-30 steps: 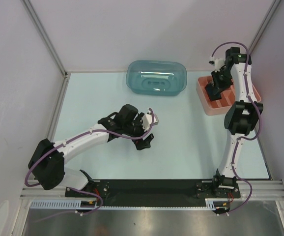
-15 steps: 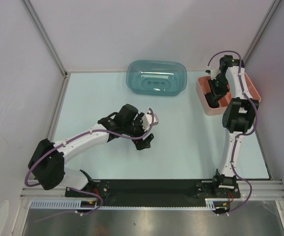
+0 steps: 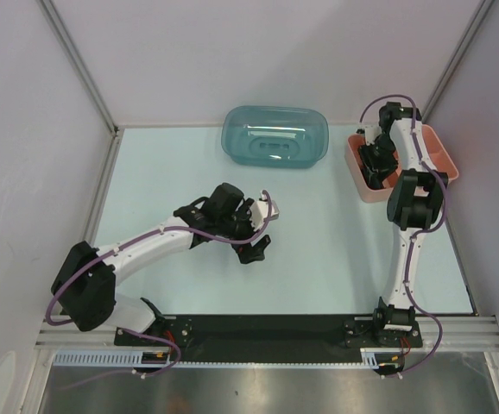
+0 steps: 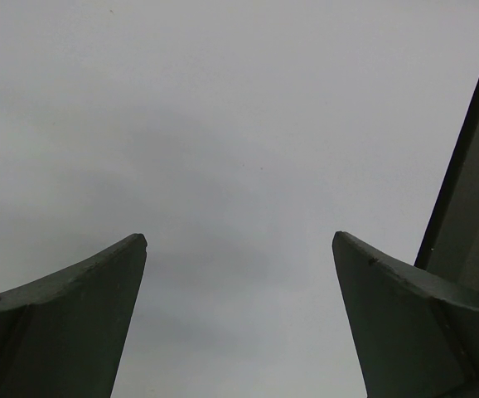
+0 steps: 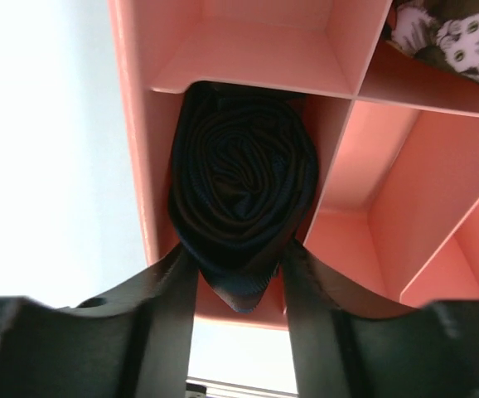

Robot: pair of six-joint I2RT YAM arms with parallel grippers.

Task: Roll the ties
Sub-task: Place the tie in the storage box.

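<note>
Moved since earlier: right arm [image 3: 409, 216] has folded lower over the pink tray [image 3: 438, 159], and its wrist now sits closer to the tray; left arm [image 3: 146, 246] has kept its pose.
Right end effector [image 3: 377, 164]: it points down into the tray on the side at 9 o'clock. In the wrist view its two fingers [image 5: 173, 303] stand partly apart, one on each side of the lower end of the rolled tie. Whether they press on the cloth or only flank it cannot be told.
Tie [image 5: 241, 182]: dark fabric wound into a tight round roll. It stands on its edge in one compartment of the tray, next to the outer wall that faces the tabletop [image 3: 189, 172]. The spiral faces the wrist camera.
Left end effector [image 3: 254, 250]: wide open, nothing between the fingers. It is just at 7 o'clock from the tabletop centre, well apart from the tray.
Pink tray: at 2 o'clock on the tabletop, divided into several compartments.
Patterned cloth [image 5: 442, 33]: dark with pale figures, in a compartment at 2 o'clock from the roll in the wrist view.
Blue tub [image 3: 275, 138]: translucent, at 12 o'clock near the back wall.
</note>
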